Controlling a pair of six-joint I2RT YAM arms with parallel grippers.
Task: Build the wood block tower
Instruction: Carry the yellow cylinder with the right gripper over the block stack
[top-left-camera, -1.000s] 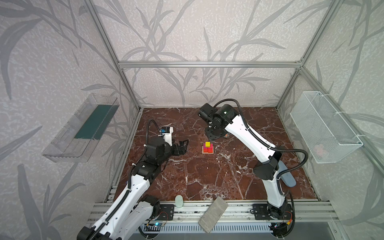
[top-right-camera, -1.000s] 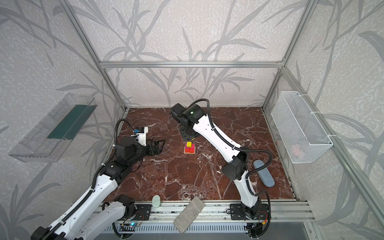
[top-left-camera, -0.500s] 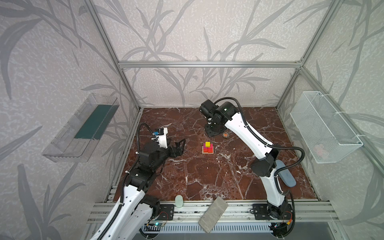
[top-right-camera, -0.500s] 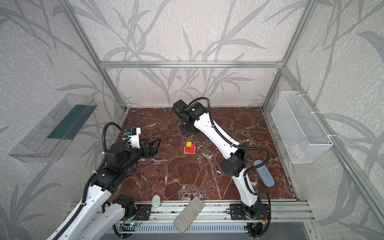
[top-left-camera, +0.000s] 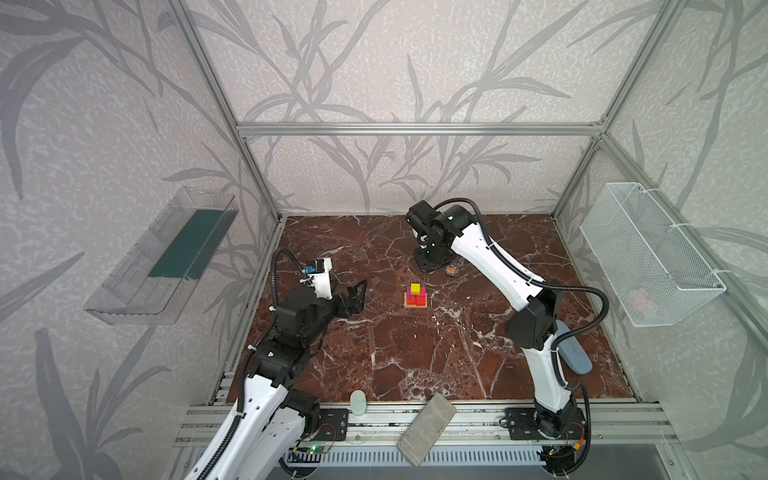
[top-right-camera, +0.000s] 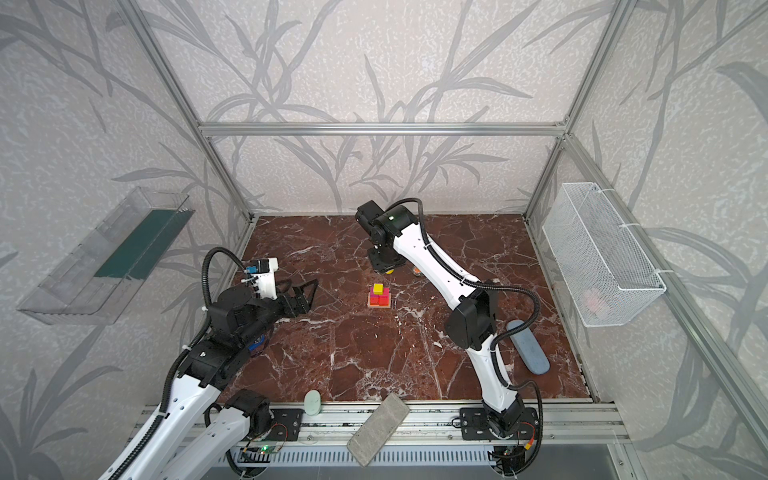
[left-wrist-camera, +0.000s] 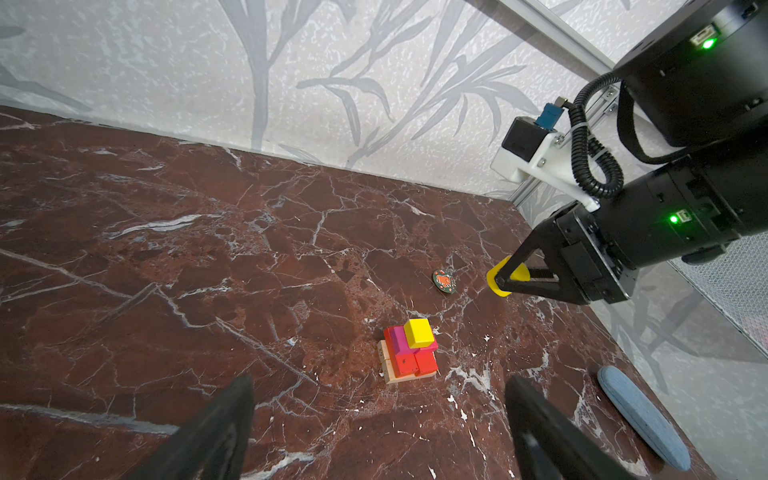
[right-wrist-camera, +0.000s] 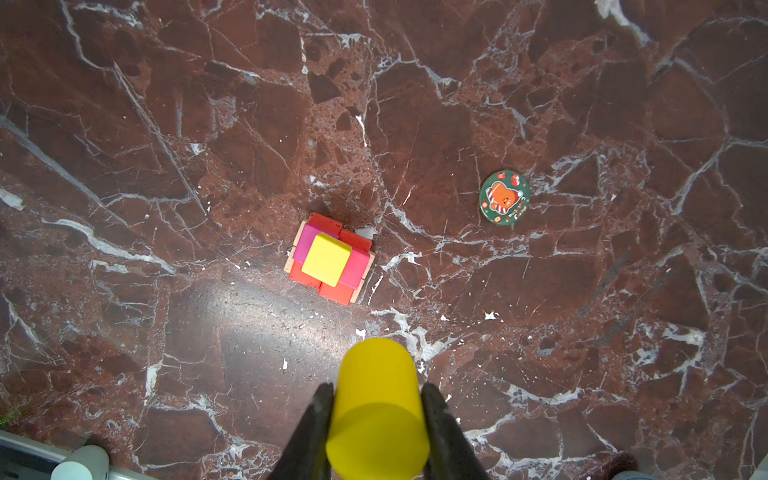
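The tower (top-left-camera: 416, 296) sits about mid-worktop (top-left-camera: 415, 365) and it's nearly there. It has tan bars (left-wrist-camera: 388, 366) at the bottom, red flats (left-wrist-camera: 401, 361) across them, magenta cubes (right-wrist-camera: 308, 239) on those, and the yellow cube (right-wrist-camera: 327, 259) on top (turned a bit against the layers under it, going by the right wrist view).

The cylinder (right-wrist-camera: 376, 415) is not on it. The right pincer (right-wrist-camera: 376, 390) has it pinched between both fingers, just behind the tower toward the back wall and clear of it. From the left wrist view it looks lifted off the marble.

The left pincer (top-left-camera: 358, 293) is spread wide with nothing in it. It's out to the left of the tower, well apart, tips aimed its way.

Other bits:
- A little round green disc (right-wrist-camera: 504, 198) with an orange cartoon on it lies flat behind and to the right of the tower. It's near the right pincer but not touching it.
- A grey brick (top-left-camera: 427, 428) lies way out in front of the tower, on the front rail.
- A blue oval thing (top-left-camera: 572, 351) is far off to the tower's front right, partly hidden by the right arm.
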